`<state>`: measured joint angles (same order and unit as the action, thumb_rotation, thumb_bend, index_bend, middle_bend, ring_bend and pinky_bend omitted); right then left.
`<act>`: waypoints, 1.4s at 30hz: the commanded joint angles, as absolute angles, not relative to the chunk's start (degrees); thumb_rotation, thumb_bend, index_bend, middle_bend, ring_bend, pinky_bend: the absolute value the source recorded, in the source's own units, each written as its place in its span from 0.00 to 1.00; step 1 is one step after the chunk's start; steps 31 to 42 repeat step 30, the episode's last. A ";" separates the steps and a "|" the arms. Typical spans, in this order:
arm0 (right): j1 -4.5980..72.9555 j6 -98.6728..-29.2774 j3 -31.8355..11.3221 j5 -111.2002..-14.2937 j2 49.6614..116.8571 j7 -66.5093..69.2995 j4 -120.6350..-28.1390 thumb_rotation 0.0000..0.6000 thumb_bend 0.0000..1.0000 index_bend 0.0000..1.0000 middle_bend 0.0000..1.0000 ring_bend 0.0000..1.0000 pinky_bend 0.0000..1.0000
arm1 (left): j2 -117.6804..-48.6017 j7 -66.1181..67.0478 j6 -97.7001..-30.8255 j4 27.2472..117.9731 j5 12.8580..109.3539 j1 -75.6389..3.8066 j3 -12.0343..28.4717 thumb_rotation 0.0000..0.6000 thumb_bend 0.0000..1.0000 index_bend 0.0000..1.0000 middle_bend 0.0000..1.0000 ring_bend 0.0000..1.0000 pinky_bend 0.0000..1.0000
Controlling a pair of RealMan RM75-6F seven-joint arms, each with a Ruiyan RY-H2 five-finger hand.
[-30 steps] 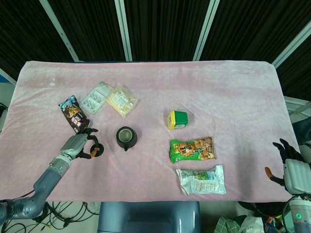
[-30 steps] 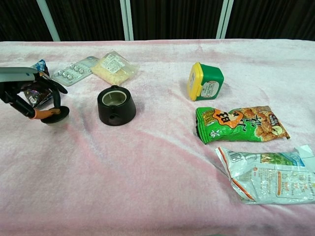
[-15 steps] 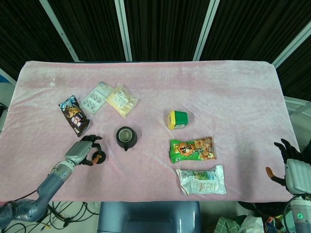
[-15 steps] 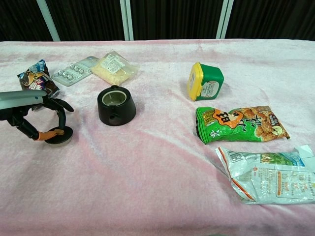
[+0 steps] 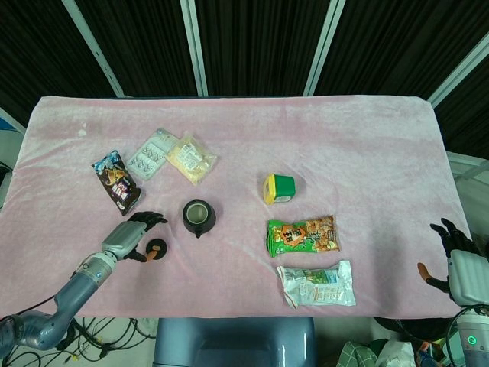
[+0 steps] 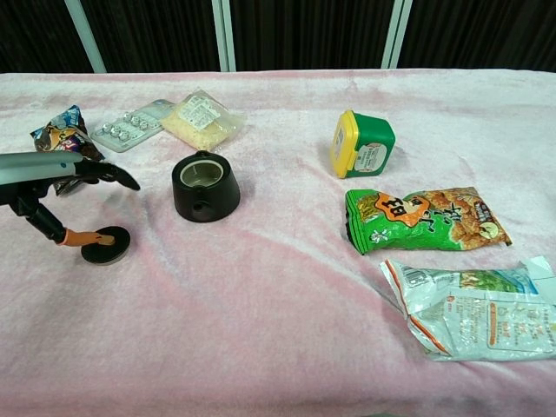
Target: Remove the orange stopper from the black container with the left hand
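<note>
One second back the left hand (image 6: pixel 54 174) carried the orange stopper (image 6: pixel 105 242) just above the pink cover near the tabletop's left edge; now the stopper lies flat on the cover toward the front-left corner, a little way left of the black container (image 6: pixel 205 186). The container's mouth stands open and bare, so the removal looks done and only the release and retreat seem left. In the chest view the upper fingers (image 6: pixel 111 175) have lifted and spread clear above the stopper, much wider than half a second ago, while one orange-tipped finger reaches down to the stopper's near edge; whether it touches or has just parted I cannot tell. The hand grips nothing. The right hand (image 5: pixel 458 256) hangs off the tabletop's right edge, fingers apart, holding nothing.
</note>
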<state>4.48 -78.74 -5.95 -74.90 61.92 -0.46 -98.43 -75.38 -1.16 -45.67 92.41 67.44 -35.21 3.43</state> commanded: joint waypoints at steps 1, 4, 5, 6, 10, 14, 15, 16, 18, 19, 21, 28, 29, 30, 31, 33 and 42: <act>4.46 -78.79 -5.97 -74.90 61.93 -0.38 -98.41 1.00 0.20 0.18 0.07 0.14 0.19 | -72.82 -2.86 -49.62 95.22 69.75 -34.13 5.20 1.00 0.31 0.15 0.07 0.00 0.00; 4.48 -78.70 -5.88 -74.99 61.94 -0.45 -98.40 1.00 0.20 0.18 0.07 0.14 0.19 | -69.89 -2.70 -53.76 96.98 72.66 -32.82 5.76 1.00 0.31 0.17 0.07 0.00 0.00; 4.49 -78.70 -5.86 -75.03 61.95 -0.52 -98.39 1.00 0.20 0.18 0.07 0.14 0.19 | -69.08 -2.46 -54.59 97.37 73.26 -32.45 5.69 1.00 0.31 0.17 0.07 0.00 0.00; 4.49 -78.72 -5.85 -75.07 61.96 -0.58 -98.39 1.00 0.20 0.18 0.07 0.14 0.19 | -68.24 -2.17 -55.30 97.86 73.78 -32.10 5.55 1.00 0.31 0.17 0.07 0.00 0.00; 4.44 -78.89 -5.80 -75.09 62.09 -0.87 -98.47 1.00 0.20 0.18 0.07 0.14 0.19 | -62.88 0.35 -59.41 102.03 75.84 -29.81 4.75 1.00 0.31 0.18 0.07 0.00 0.00; 4.49 -78.91 -5.80 -75.03 62.26 -1.33 -98.55 1.00 0.20 0.18 0.07 0.14 0.19 | -58.61 5.59 -64.65 106.09 75.59 -26.98 4.35 1.00 0.31 0.23 0.07 0.00 0.00; 4.50 -78.95 -5.79 -75.04 62.31 -1.49 -98.54 1.00 0.20 0.18 0.07 0.14 0.19 | -57.81 7.40 -66.06 107.14 75.27 -26.18 4.16 1.00 0.31 0.23 0.07 0.00 0.00; 4.51 -78.95 -5.79 -75.02 62.36 -1.59 -98.52 1.00 0.20 0.18 0.07 0.14 0.19 | -57.13 9.12 -67.42 108.10 75.01 -25.37 3.92 1.00 0.31 0.23 0.07 0.00 0.00; 4.55 -78.86 -5.80 -74.89 62.43 -1.70 -98.50 1.00 0.20 0.18 0.07 0.14 0.19 | -55.92 12.03 -69.98 109.92 74.50 -23.55 3.13 1.00 0.31 0.23 0.07 0.00 0.00; 4.56 -78.84 -5.80 -74.85 62.45 -1.74 -98.49 1.00 0.20 0.18 0.07 0.14 0.19 | -55.37 13.12 -70.91 110.90 74.29 -22.70 2.62 1.00 0.31 0.23 0.07 0.00 0.00; 4.58 -78.88 -5.84 -74.85 62.48 -1.79 -98.49 1.00 0.20 0.18 0.07 0.14 0.19 | -54.29 14.76 -72.07 112.64 74.11 -21.26 1.47 1.00 0.31 0.23 0.07 0.00 0.00; 4.59 -79.02 -6.01 -74.67 62.61 -1.82 -98.52 1.00 0.20 0.18 0.07 0.14 0.19 | -52.03 14.31 -74.60 114.91 77.25 -18.32 -0.74 1.00 0.31 0.23 0.07 0.00 0.00; 4.60 -79.02 -6.04 -74.62 62.62 -1.81 -98.51 1.00 0.20 0.18 0.07 0.14 0.19 | -51.96 14.03 -74.73 114.79 77.70 -18.17 -0.87 1.00 0.31 0.23 0.07 0.00 0.00; 4.58 -79.02 -6.10 -74.51 62.62 -1.70 -98.51 1.00 0.20 0.18 0.07 0.14 0.19 | -51.87 13.45 -74.95 114.43 78.41 -17.83 -1.13 1.00 0.31 0.24 0.07 0.00 0.00; 4.58 -79.02 -6.10 -74.51 62.62 -1.70 -98.51 1.00 0.20 0.18 0.07 0.14 0.19 | -51.87 13.45 -74.95 114.43 78.41 -17.83 -1.13 1.00 0.31 0.24 0.07 0.00 0.00; 4.58 -79.02 -6.10 -74.51 62.62 -1.70 -98.51 1.00 0.20 0.18 0.07 0.14 0.19 | -51.87 13.45 -74.95 114.43 78.41 -17.83 -1.13 1.00 0.31 0.24 0.07 0.00 0.00; 4.58 -79.02 -6.10 -74.51 62.62 -1.70 -98.51 1.00 0.20 0.18 0.07 0.14 0.19 | -51.87 13.45 -74.95 114.43 78.41 -17.83 -1.13 1.00 0.31 0.24 0.07 0.00 0.00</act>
